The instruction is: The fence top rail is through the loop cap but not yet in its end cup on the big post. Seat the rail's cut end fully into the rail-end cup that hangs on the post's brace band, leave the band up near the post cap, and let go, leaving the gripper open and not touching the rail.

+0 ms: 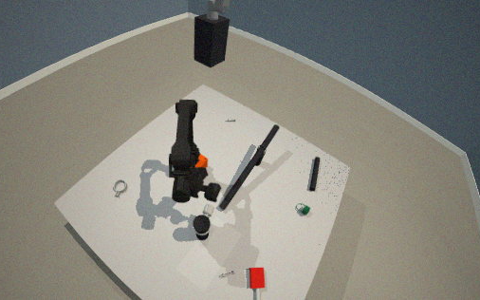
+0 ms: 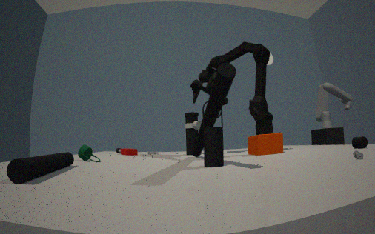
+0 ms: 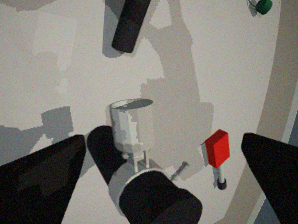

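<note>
The black rail (image 1: 242,179) (image 2: 214,100) (image 3: 131,26) slants through the loop cap on the short post (image 2: 213,148). Its far end is high, and its low end is near the big post (image 1: 201,225) (image 2: 191,142) (image 3: 104,152). The pale rail-end cup (image 1: 208,209) (image 2: 196,124) (image 3: 134,127) hangs on the brace band (image 2: 188,125) (image 3: 118,184), up near the post cap (image 3: 160,200). In the wrist view its mouth faces the rail end, with a gap between them. My gripper (image 3: 166,143) is open and empty above the cup and post. No contact with the rail shows.
The orange base block (image 1: 202,161) (image 2: 265,144) is under the arm. A loose black tube (image 1: 314,174) (image 2: 41,167) and green cap (image 1: 303,209) (image 2: 85,152) (image 3: 264,6) lie beyond the rail. A red block (image 1: 256,277) (image 2: 129,152) (image 3: 218,148) lies past the post; a ring clamp (image 1: 120,187) lies opposite.
</note>
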{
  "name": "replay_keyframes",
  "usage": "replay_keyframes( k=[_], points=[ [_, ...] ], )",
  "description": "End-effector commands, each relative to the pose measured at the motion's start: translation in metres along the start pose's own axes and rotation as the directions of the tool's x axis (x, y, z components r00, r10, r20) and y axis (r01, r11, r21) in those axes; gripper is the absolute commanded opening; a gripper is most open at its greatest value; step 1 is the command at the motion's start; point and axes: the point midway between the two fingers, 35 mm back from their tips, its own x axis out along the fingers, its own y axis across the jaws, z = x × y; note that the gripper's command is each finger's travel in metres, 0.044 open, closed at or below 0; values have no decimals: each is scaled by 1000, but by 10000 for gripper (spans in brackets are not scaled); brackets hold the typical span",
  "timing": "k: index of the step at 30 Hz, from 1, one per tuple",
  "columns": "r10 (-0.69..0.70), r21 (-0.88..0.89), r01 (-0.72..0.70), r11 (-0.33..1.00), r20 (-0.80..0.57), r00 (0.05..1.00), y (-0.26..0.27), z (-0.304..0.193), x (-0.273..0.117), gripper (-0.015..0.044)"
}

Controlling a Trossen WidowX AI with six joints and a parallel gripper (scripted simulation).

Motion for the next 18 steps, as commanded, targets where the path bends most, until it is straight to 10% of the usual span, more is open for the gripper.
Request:
replay_keyframes(
  k=[1, 18],
  points=[
    [-21, -87, 22, 996, 9, 1000, 5, -7, -3, 440],
    [-21, -88, 22, 996, 9, 1000, 26, -9, 38, 440]
  ],
)
